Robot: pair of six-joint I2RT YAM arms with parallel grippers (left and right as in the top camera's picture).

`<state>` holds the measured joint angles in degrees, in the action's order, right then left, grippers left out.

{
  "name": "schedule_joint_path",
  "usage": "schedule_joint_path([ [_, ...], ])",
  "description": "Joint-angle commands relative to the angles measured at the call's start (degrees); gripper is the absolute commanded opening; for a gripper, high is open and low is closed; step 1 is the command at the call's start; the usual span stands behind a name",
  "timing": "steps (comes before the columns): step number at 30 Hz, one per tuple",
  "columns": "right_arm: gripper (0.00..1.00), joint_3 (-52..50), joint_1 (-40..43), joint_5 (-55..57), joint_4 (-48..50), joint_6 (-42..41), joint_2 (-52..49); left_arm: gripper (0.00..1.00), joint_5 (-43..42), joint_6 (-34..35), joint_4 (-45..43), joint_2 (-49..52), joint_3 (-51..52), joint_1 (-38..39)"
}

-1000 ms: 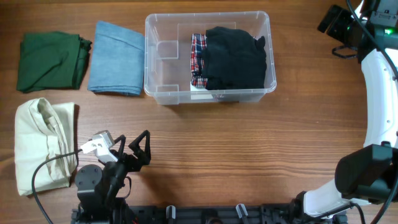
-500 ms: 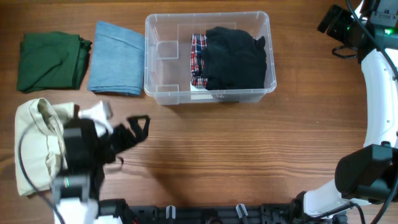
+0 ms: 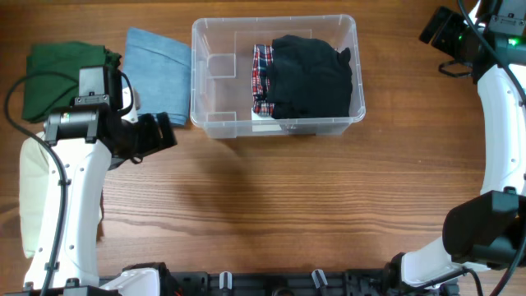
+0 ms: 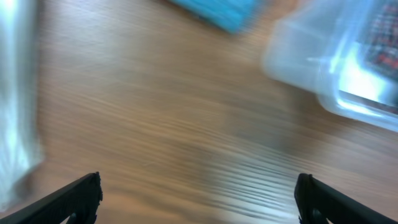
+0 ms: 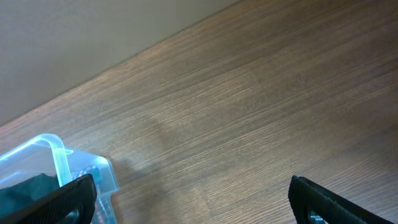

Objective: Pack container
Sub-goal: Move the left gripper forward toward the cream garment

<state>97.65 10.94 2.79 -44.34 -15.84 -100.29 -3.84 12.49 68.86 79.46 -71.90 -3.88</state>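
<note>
Two garments, one black and one plaid, lie in the clear container at twelve o'clock on the wooden table. The left gripper hovers wide open and empty at the container's eight o'clock, beside folded blue cloth. The right gripper, equally spread and empty, hangs at two o'clock.

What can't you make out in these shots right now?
Overhead: plaid garment, mostly under the black garment in the container.
Overhead: cream garment, largely covered by the left arm.
Left wrist: blue cloth and container rim, smeared by motion blur.
</note>
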Motion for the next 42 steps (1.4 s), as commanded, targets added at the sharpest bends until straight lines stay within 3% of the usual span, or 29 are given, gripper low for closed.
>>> schedule_joint_path([
  [1,1.0,-0.52,-0.15,-0.5,0.13,-0.85,-0.76,1.0,26.23,7.67,4.57,0.11,-1.25,-0.44],
  [6,1.0,-0.52,-0.15,-0.5,0.11,-0.83,-0.76,1.0,34.47,7.96,8.59,0.22,-1.25,-1.51],
  [14,1.0,-0.52,-0.15,-0.5,0.13,-0.85,-0.76,1.0,37.2,7.93,8.79,1.51,-1.18,-6.36],
  [21,1.0,-0.52,-0.15,-0.5,0.13,-0.87,-0.76,1.0,42.14,7.96,8.68,8.92,-1.18,-7.3],
  [42,1.0,-0.52,-0.15,-0.5,0.13,-0.85,-0.76,1.0,50.25,10.95,-0.63,23.78,-1.18,-7.19],
])
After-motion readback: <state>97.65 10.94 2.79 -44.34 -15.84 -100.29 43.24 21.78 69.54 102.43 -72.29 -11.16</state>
